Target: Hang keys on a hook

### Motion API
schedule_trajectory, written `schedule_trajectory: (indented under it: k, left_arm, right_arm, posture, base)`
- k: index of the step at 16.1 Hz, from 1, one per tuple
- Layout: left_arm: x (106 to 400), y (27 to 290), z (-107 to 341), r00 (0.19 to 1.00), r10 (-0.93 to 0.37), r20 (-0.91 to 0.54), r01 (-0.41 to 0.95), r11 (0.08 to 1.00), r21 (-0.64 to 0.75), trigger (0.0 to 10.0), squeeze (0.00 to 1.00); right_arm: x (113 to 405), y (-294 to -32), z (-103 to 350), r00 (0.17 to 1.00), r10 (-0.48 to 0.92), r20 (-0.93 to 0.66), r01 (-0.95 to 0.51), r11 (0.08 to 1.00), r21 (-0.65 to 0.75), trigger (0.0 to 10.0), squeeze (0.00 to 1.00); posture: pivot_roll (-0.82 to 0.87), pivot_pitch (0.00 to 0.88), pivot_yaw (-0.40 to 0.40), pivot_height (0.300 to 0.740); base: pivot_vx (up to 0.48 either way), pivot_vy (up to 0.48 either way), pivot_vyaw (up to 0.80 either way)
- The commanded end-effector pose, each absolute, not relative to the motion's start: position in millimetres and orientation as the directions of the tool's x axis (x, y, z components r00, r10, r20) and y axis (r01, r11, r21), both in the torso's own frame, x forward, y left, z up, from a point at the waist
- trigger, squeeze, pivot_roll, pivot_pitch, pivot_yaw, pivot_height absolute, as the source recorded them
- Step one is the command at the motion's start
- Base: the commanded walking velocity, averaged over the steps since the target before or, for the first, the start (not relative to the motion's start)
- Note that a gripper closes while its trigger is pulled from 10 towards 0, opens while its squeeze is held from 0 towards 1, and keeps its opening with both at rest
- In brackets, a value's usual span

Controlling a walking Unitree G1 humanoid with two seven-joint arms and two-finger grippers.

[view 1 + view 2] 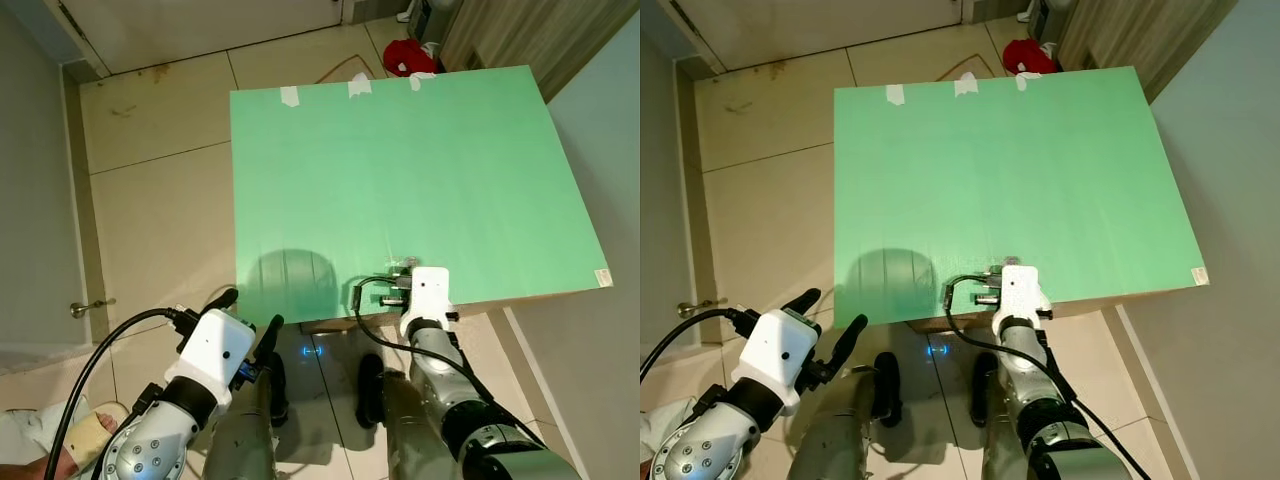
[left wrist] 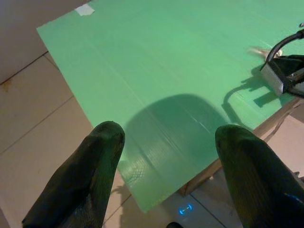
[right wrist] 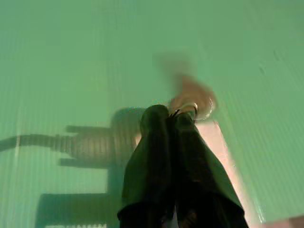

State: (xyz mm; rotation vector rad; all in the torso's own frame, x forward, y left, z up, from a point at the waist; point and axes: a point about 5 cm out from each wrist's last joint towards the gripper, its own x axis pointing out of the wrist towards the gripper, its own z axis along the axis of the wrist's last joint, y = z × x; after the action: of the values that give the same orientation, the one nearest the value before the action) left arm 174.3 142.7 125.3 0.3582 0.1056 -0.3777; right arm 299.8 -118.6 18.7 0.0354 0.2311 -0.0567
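A small bunch of keys (image 1: pixel 403 265) lies blurred at the near edge of the green tabletop (image 1: pixel 400 170). In the right wrist view the key ring (image 3: pixel 190 109) sits pinched at the tips of my right gripper (image 3: pixel 172 114), whose black fingers are pressed together just above the green surface. From the head views its white wrist housing (image 1: pixel 430 290) covers those fingers. My left gripper (image 1: pixel 252 310) hangs open past the table's near left corner, over the floor, with nothing between its fingertips (image 2: pixel 107 137).
Three bits of white tape (image 1: pixel 358 86) mark the table's far edge. A red object (image 1: pixel 408 57) lies on the tiled floor beyond it. A door with a metal handle (image 1: pixel 90 306) stands on the left, and a wall runs along the right.
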Motion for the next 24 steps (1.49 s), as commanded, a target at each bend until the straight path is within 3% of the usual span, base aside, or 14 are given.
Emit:
schedule_trajectory:
  k: [1,5,9,13,14,19,21,24]
  left_arm:
    - [171,145,121,0.922,-0.334,-0.195,0.382,0.863,0.329,10.0,0.00]
    - [172,143,117,0.923,-0.329,-0.198,0.378,0.868,0.322,10.0,0.00]
    - [174,142,116,0.924,-0.330,-0.195,0.378,0.869,0.319,10.0,0.00]
    - [181,139,107,0.925,-0.321,-0.204,0.371,0.880,0.295,10.0,0.00]
    - [191,138,100,0.931,-0.295,-0.217,0.348,0.897,0.273,10.0,0.00]
    - [233,144,90,0.941,-0.250,-0.226,0.299,0.929,0.217,10.0,0.00]
    - [256,159,93,0.959,-0.204,-0.196,0.245,0.945,0.216,10.0,0.00]
    - [278,177,104,0.978,-0.148,-0.150,0.168,0.977,0.130,10.0,0.00]
  right_arm:
    - [289,-122,4,0.947,-0.079,-0.312,0.111,0.990,0.088,0.0,0.00]
    - [303,-106,30,0.982,-0.033,-0.185,0.066,0.983,0.172,0.0,0.00]
    - [307,-107,41,0.991,-0.027,-0.131,0.052,0.980,0.193,0.0,0.00]
    - [322,-114,100,0.996,0.032,0.087,-0.049,0.978,0.204,0.0,0.00]
    - [324,-124,122,0.988,0.069,0.142,-0.096,0.977,0.192,0.0,0.00]
    - [312,-159,146,0.982,0.108,0.156,-0.127,0.984,0.122,0.0,0.00]
    - [298,-169,144,0.983,0.128,0.132,-0.140,0.986,0.087,0.0,0.00]
    - [275,-185,123,0.988,0.133,0.073,-0.135,0.991,0.022,0.0,0.00]
  posture:
    - [0.21,0.455,-0.014,0.722]
    - [0.18,0.448,-0.024,0.722]
    - [0.18,0.445,-0.028,0.722]
    - [0.15,0.399,-0.059,0.722]
    - [0.11,0.352,-0.077,0.722]
    - [0.03,0.220,-0.089,0.722]
    - [-0.04,0.108,-0.034,0.722]
    - [-0.05,0.052,0.000,0.722]
  base:
    - [0.000,0.000,0.00]
    - [0.000,0.000,0.00]
    - [0.000,0.000,0.00]
    - [0.000,0.000,0.00]
    - [0.000,0.000,0.00]
    - [0.000,0.000,0.00]
    - [0.000,0.000,0.00]
    - [0.000,0.000,0.00]
